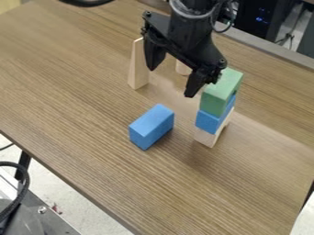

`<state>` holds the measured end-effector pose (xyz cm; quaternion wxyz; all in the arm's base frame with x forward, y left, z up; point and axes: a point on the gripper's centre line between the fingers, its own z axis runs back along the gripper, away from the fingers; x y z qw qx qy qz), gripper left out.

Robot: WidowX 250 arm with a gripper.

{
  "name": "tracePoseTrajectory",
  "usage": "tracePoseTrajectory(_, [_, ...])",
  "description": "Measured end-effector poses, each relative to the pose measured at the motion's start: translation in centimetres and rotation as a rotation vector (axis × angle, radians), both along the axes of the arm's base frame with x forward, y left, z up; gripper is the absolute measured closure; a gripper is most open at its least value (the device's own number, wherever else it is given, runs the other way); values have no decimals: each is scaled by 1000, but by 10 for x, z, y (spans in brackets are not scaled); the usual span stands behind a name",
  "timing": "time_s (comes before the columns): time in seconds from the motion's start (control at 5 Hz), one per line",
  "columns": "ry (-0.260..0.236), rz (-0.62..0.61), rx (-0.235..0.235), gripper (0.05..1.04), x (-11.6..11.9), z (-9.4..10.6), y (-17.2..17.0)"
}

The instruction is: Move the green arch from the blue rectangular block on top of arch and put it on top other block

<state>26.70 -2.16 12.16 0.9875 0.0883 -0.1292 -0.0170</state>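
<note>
1. Here, the gripper (171, 83) hangs over the bench (73, 87); its jaws stand wide apart and hold nothing.
2. The green arch (221, 92) lies on top of a blue block (214, 120), and this one is on a pale arch (206, 138).
3. One jaw is very near to the green arch; whether they touch, I cannot tell.
4. The other blue block (150, 127) lies apart, on the bench.
5. Behind it stands a pale wedge (137, 69).

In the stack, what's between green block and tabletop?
Camera view: a blue block directly under the green block, then a pale wooden arch on the tabletop.
</note>
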Motion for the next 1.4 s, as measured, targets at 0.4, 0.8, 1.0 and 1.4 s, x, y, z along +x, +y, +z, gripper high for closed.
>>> tracePoseTrajectory(0.4, [56,-37,-4,84,-6,-8,-2])
tracePoseTrajectory(0.8, [34,-123,-47,84,8,-2,-9])
tracePoseTrajectory(1.0, [29,-140,-79,84,19,-1,-9])
tracePoseTrajectory(1.4, [57,-79,-150,84,53,-4,-23])
